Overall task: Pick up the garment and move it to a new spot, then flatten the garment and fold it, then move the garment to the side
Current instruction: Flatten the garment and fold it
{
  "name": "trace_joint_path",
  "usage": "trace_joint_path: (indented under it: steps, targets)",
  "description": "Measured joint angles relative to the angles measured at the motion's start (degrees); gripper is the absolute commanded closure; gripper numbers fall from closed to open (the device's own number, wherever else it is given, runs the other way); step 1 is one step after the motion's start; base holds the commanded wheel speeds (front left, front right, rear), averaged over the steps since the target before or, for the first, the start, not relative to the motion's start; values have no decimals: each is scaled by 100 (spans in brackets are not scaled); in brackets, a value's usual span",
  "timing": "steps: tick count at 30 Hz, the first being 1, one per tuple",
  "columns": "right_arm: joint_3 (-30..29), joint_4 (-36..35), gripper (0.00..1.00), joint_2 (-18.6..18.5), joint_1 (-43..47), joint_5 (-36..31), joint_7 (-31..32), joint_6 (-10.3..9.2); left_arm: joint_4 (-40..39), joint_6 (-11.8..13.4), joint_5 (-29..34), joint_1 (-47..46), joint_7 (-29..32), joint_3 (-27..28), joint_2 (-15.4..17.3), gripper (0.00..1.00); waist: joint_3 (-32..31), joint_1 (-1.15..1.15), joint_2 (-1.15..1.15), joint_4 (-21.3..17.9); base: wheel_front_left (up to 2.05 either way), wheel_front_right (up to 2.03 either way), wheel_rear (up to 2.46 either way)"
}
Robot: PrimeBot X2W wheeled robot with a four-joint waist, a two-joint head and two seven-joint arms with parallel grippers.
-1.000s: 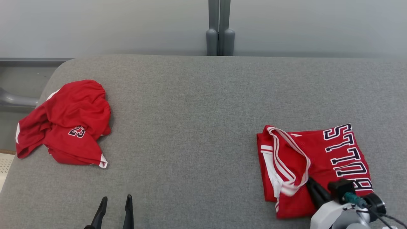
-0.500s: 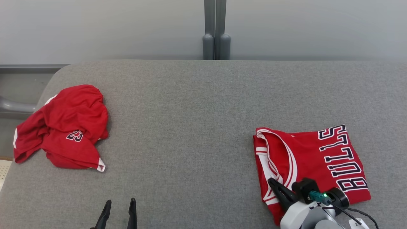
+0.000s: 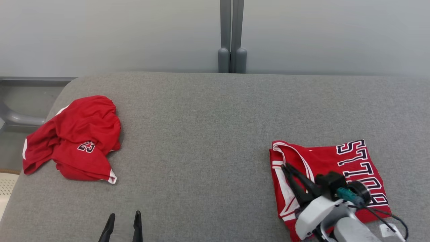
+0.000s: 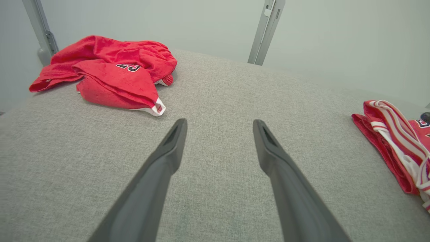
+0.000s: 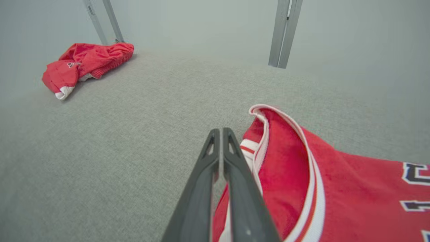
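1. The folded Bulls jersey [image 3: 324, 161] lies at the right of the grey upholstered surface [image 3: 201, 134]. Its white-striped trim edge faces the surface's middle, and its lettering runs from near to far along its right side.
2. The right gripper [image 3: 286, 169] is over that striped left edge. In the right wrist view its fingers [image 5: 235, 174] are pressed together with no cloth visible between them, and their tips lie just left of the trim, above bare surface.
3. The left gripper [image 3: 122, 216] is low at the near edge, its fingers [image 4: 168, 158] spread apart and holding nothing.
4. A crumpled red garment marked 23 [image 3: 77, 134] lies at the far left, well apart from the jersey. It is ahead and to the left of the left gripper, so the left arm is clearly the nearer one.
5. My judgement is that the jersey is already folded and set aside. Any next pick would turn on reaching forward and left to the crumpled heap.
6. Hard to make out:
   - The right wrist and its cable cover the jersey's near part and some of its letters.
   - I cannot tell whether the fingers touch the cloth.
   - The heap's folds hide what kind of garment it is.
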Motion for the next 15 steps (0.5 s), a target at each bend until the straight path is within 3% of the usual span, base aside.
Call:
trace_joint_path:
  steps: [1, 7, 15]
  targets:
    - [-226, -385, 0, -74, 157, -76, -1, 0, -38, 10, -1, 36, 1, 41, 0, 0, -27, 0, 0, 3, 0, 0, 0]
    - [-1532, -1846, 0, -227, 1160, -380, -7, 0, -140, 5, -8, 142, 0, 171, 0, 0, -107, 0, 0, -54, 0, 0, 0]
    - [-2646, -2025, 0, -215, 1883, -488, -7, -1, -121, -94, 119, 92, 0, 303, 0, 0, -105, 0, 0, -62, 0, 0, 0]
